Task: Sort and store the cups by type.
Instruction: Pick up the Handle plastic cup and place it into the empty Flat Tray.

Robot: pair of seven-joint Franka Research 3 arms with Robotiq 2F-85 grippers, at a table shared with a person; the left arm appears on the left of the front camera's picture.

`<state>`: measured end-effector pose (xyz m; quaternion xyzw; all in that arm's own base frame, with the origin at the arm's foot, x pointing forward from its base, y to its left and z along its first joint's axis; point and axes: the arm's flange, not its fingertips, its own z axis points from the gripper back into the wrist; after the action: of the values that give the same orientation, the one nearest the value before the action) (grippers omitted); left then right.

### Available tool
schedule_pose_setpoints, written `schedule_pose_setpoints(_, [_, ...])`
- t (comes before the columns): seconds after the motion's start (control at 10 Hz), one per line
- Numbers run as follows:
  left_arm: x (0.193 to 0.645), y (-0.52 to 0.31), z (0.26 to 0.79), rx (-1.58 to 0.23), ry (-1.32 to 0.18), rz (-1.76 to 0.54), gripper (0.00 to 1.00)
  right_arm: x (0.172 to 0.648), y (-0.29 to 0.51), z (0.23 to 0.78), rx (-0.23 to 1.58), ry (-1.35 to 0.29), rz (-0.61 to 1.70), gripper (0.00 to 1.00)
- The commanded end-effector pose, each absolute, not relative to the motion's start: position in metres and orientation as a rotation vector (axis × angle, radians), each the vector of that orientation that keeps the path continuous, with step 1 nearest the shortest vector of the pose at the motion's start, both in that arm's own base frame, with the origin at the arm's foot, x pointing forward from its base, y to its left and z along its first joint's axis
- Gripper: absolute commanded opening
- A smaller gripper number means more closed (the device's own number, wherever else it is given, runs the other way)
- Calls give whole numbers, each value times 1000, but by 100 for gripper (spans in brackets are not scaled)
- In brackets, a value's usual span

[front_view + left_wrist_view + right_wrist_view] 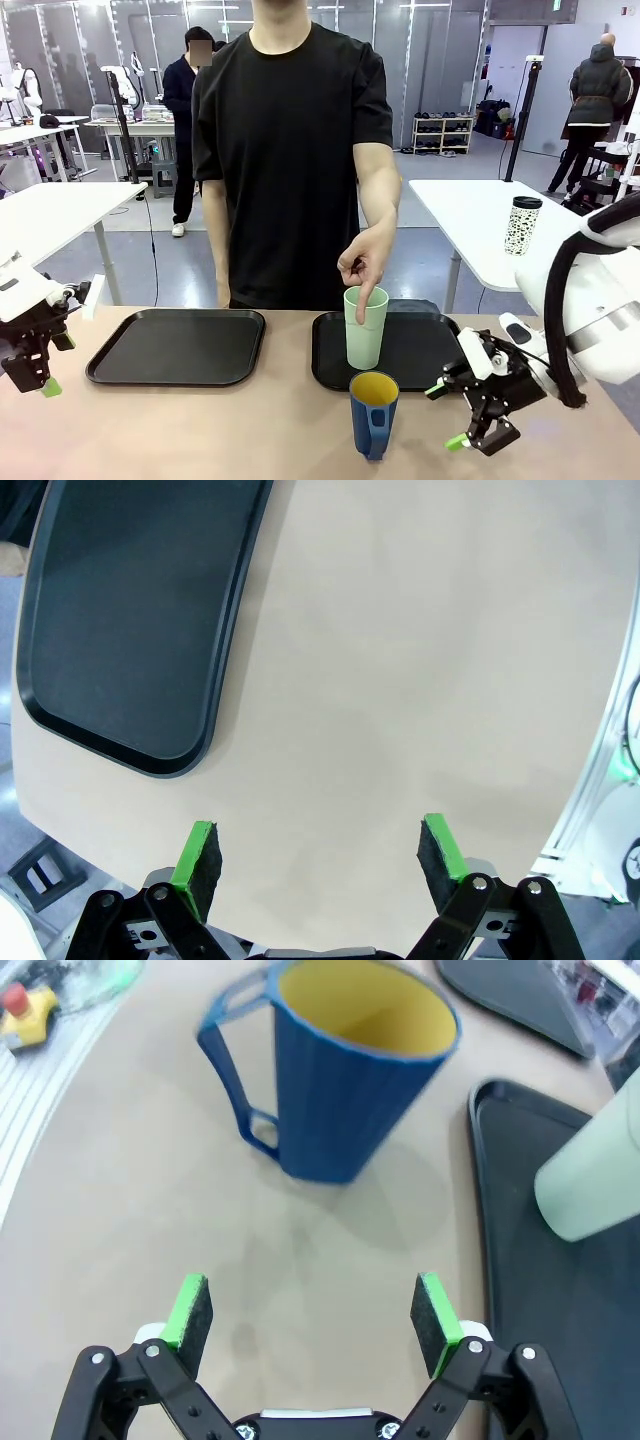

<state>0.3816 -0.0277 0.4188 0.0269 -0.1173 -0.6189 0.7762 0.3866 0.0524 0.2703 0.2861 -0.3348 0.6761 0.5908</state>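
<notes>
Pale green tumbler is seen upright on the right black tray, with a person's hand pointing into it. Dark blue mug is stood on the table just before that tray. Left gripper and right gripper are held wide open, nothing gripped.

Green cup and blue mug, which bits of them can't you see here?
- Green tumbler: front view, the person's hand covers part of its rim; right wrist view, the picture's edge cuts off most of it.
- Blue mug: right wrist view, blurred, rim clipped by the top edge; front view, its own wall hides its inside bottom.
</notes>
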Motion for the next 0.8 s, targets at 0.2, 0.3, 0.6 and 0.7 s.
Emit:
schedule_pose_setpoints(0.2, [382, -28, 420, 81, -246, -1330, 100, 391, 41, 240, 889, -1006, 1500, 100])
schedule_pose_setpoints(0.3, [382, -28, 420, 81, -246, -1330, 100, 393, 38, 238, 922, -1030, 1474, 100])
schedule_pose_setpoints(0.6, [382, -28, 420, 81, -246, -1330, 100, 400, 37, 233, 957, -1080, 1442, 100])
schedule_pose_setpoints(0.7, [382, -28, 420, 81, -246, -1330, 100, 401, 38, 234, 948, -1076, 1432, 100])
